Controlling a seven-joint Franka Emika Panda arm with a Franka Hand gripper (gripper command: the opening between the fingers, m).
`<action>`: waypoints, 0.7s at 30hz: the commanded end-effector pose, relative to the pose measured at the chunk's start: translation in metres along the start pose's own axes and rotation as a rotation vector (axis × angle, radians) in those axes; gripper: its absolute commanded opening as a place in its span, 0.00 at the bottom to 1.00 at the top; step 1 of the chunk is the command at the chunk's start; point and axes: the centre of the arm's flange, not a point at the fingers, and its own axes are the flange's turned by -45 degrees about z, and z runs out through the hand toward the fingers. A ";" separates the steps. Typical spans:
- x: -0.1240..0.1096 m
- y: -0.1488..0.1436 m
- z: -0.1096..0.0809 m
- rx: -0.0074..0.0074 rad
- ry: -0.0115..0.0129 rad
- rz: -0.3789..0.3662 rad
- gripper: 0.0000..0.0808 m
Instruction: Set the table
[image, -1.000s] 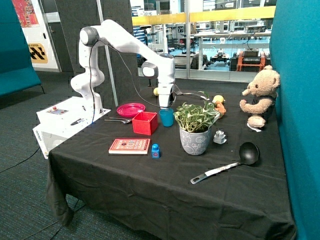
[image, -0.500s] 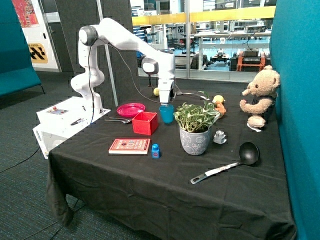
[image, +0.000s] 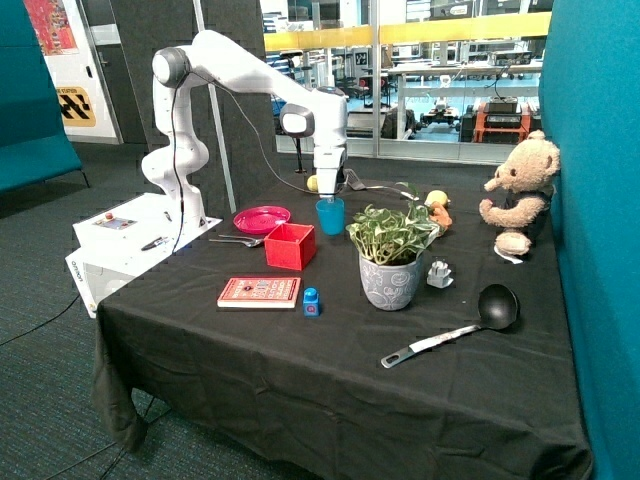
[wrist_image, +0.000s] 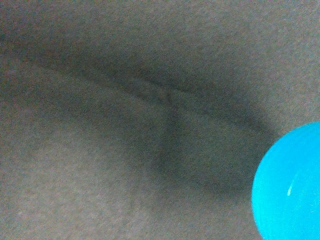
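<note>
Worktop (image: 250, 370) comes first: it is the big one under a black cloth that hangs down its sides, and it fills the middle of the room in the outside view. My job is to set it.

My pincer (image: 330, 198) is shut on the rim of the blue cup (image: 330, 216). I hold the cup from the top so it hangs straight and stays upright. It looks lifted a little off the cloth, above the spot between the red box (image: 290, 246) and the potted plant (image: 392, 255). In the wrist view I see the round blue cup (wrist_image: 290, 185) at the edge and dark cloth below it, with nothing close under it.

Near the red box lie the pink plate (image: 262, 218) and some cutlery (image: 237, 239) just beside it. I think the cup belongs by that plate, because a drink goes next to the dish. So carrying the cup seems to be the step I am on, and it is not put down yet.

Nearer the front edge lie 1 red book (image: 259, 291) and 1 small blue block (image: 311, 301). The black ladle (image: 460, 328) lies well apart, and the teddy bear (image: 520, 195) sits at the far end. I must keep the cup clear of the plant leaves, which are close.
</note>
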 end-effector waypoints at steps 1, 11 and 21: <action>-0.016 -0.020 -0.006 -0.0023 0.0048 -0.029 0.00; -0.030 -0.031 -0.007 -0.0024 0.0048 -0.044 0.00; -0.044 -0.045 -0.007 -0.0024 0.0047 -0.065 0.00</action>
